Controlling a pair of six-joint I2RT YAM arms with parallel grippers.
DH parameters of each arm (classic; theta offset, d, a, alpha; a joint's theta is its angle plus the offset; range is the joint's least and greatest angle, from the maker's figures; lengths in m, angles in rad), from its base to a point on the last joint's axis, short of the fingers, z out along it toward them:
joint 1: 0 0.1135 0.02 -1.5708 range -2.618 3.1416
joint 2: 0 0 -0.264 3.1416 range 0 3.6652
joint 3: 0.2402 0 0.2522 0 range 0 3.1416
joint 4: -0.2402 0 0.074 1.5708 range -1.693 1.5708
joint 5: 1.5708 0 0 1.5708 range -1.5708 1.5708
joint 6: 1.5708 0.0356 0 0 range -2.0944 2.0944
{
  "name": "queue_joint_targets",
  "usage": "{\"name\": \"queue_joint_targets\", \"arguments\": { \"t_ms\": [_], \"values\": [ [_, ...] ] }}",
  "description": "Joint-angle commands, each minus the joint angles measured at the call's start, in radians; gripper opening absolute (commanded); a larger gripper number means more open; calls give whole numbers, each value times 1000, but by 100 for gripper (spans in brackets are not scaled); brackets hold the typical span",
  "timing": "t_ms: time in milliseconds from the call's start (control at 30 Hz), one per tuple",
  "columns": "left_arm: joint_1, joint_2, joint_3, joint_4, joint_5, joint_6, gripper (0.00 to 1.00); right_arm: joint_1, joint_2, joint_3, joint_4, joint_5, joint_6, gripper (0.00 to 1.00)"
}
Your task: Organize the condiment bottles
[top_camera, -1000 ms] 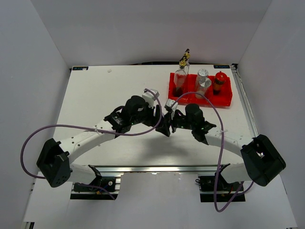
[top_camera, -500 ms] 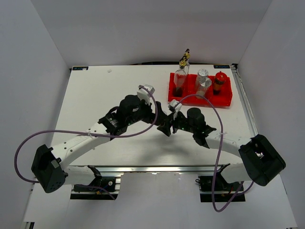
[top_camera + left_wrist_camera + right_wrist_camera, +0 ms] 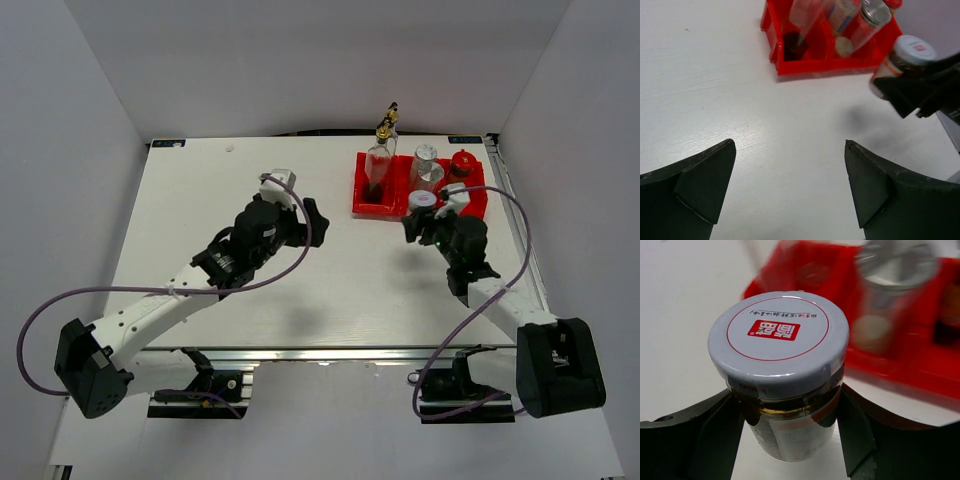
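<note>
My right gripper is shut on a small dark jar with a silver-white lid and holds it just in front of the red tray. In the right wrist view the jar sits between both fingers. The tray holds a tall clear bottle with a gold pourer, a silver-capped shaker and a red-lidded dark jar. A second gold pourer shows behind. My left gripper is open and empty over the table's middle. Its view shows the held jar and tray.
The red tray stands at the back right, close to the table's right edge. Purple cables loop along both arms. White walls enclose the table on three sides.
Both grippers were together at the table's middle around the jar. Now my right gripper has carried the jar right and back to the tray's front, and my left gripper has drawn away left, open.
</note>
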Motion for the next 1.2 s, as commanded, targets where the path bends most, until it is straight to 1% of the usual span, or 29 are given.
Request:
{"name": "queue_joint_targets", "arguments": {
  "t_ms": [0,67,100,167,200,267,400,533,600,667,733,800,867,1000,1167],
  "values": [
    [92,-34,-65,37,-52,-60,98,-98,-38,37,172,193,44,14],
    [161,-35,-127,95,-1,-79,98,-157,-1,76,187,208,49,14],
    [236,-37,-148,117,61,-119,98,-172,16,95,186,216,50,14],
    [287,-40,-190,135,85,-154,98,-203,68,142,183,211,40,13],
    [313,-42,-196,135,77,-154,98,-227,83,153,186,207,40,13],
    [326,-45,-205,121,14,-154,98,-288,134,175,197,199,59,13],
    [369,-51,-230,129,-4,-144,98,-344,230,256,236,150,89,13],
    [389,-57,-244,125,-22,-130,98,-364,362,330,258,131,82,13],
    [398,-63,-245,106,-45,-113,98,-372,396,353,288,106,79,13],
    [402,-75,-250,88,-65,-105,98,-373,437,370,322,66,55,17],
    [407,-86,-262,88,-79,-99,98,-373,479,428,275,58,50,17],
    [407,-94,-267,88,-104,-91,98,-373,514,454,264,52,43,17],
    [407,-94,-267,77,-115,-88,98,-373,531,462,293,58,29,19],
    [409,-81,-264,71,-145,-85,98,-373,586,497,267,115,26,22],
    [409,-23,-242,63,-153,-85,98,-372,638,520,286,118,15,25]
  ]
}}
